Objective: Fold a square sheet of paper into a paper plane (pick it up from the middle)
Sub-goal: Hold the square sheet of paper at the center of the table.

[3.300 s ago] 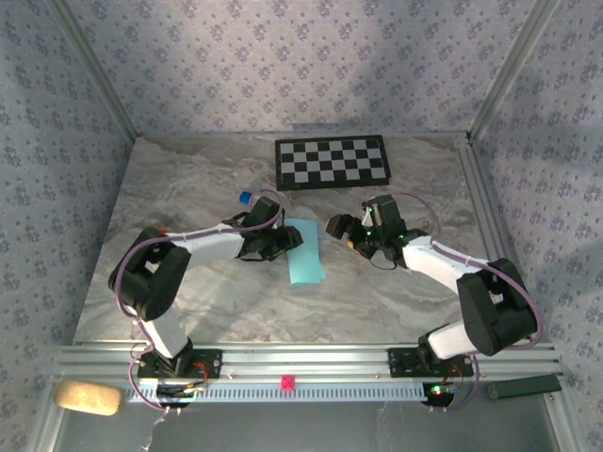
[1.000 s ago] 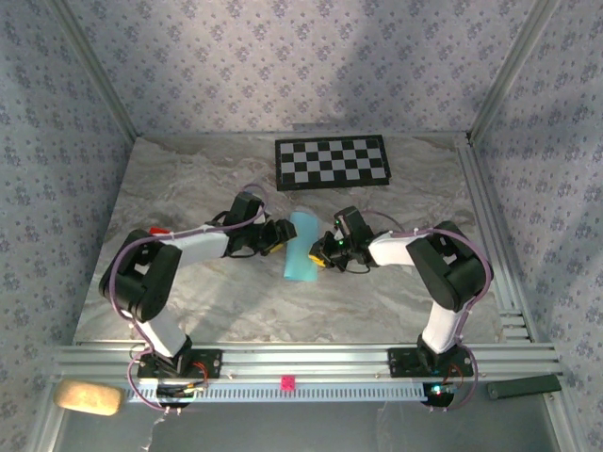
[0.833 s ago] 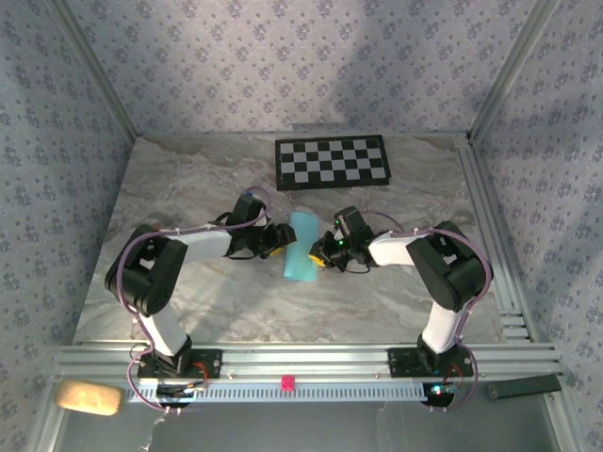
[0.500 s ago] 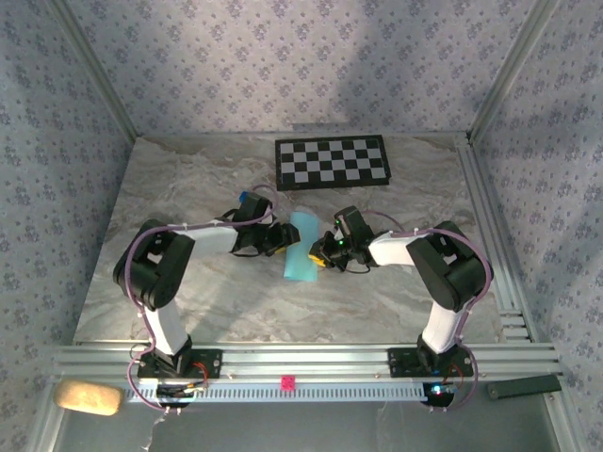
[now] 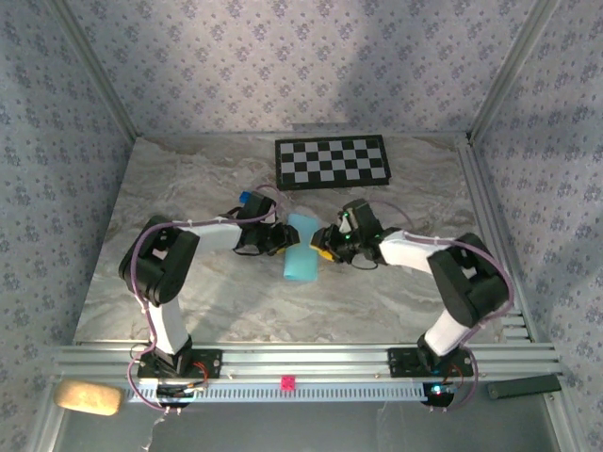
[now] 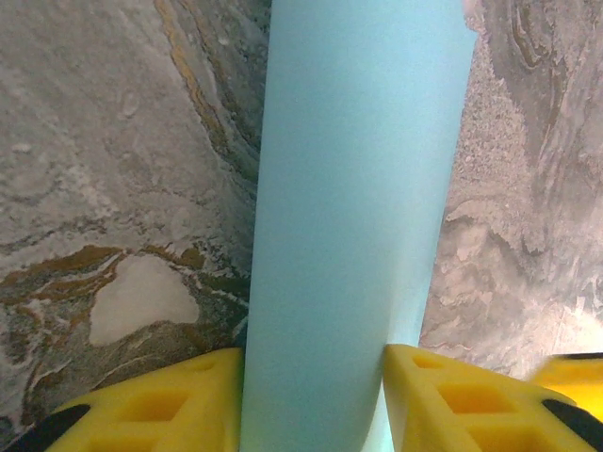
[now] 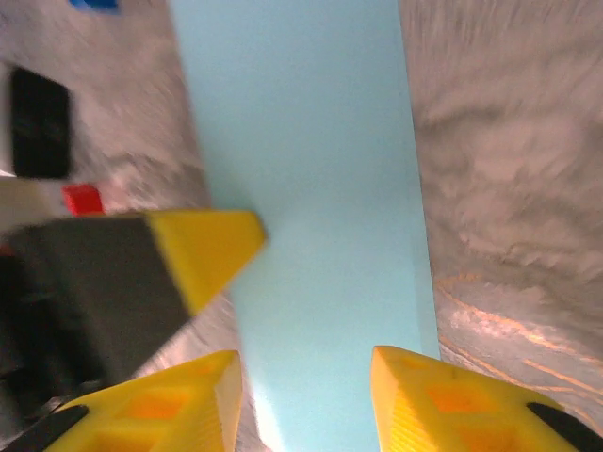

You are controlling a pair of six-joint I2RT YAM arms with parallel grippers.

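Observation:
The square sheet of paper (image 5: pixel 301 249), light blue, is folded into a long narrow strip with no point and lies mid-table between both grippers. My left gripper (image 5: pixel 281 237) is at its left edge. In the left wrist view the paper (image 6: pixel 358 188) runs between the yellow fingers (image 6: pixel 188 395), which stand at both of its sides, and my left gripper (image 6: pixel 314 367) is still partly open. My right gripper (image 5: pixel 324 243) is at the strip's right edge. In the right wrist view my right gripper (image 7: pixel 306 367) is open, its fingers standing apart over the flat paper (image 7: pixel 311 141).
A black-and-white checkerboard (image 5: pixel 331 162) lies at the back of the marble table (image 5: pixel 188 292). A tiny dark-blue cube (image 5: pixel 244 198) sits behind the left gripper. The left gripper's yellow fingertip (image 7: pixel 203 247) shows in the right wrist view. Metal rails run along the front and right edges.
My left gripper has closed in a little on the paper's sides. My right gripper has opened and let go of the strip's right edge, and its arm has shifted slightly.

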